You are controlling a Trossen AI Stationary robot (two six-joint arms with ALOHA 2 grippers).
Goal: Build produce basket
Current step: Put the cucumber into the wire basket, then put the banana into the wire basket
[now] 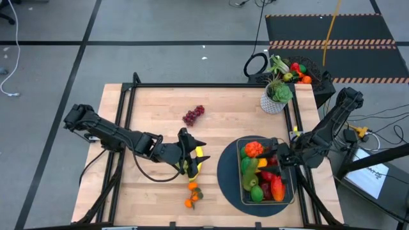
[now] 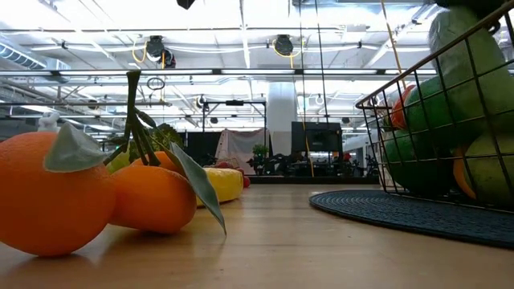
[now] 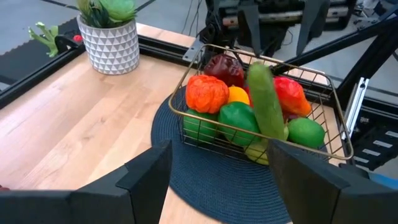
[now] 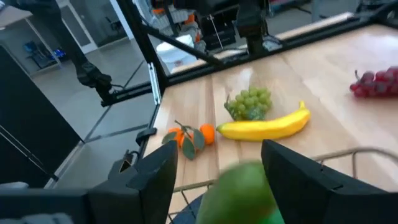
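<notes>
A: Several fruits wait loose: banana point(image 4: 264, 128), green grapes point(image 4: 249, 103), oranges point(image 1: 192, 195) beside the left gripper point(image 1: 189, 155), whose fingers are spread and empty.

B: Light, slick plastic, I'd judge — take the banana mid-length. The right gripper point(image 4: 217, 180) sits parted over the basket point(image 3: 323, 127); a green blur between its fingers hides any contact.

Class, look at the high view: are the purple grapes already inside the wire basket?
No. The purple grapes lie on the bare wooden table, well apart from the basket on its dark round mat.
</notes>
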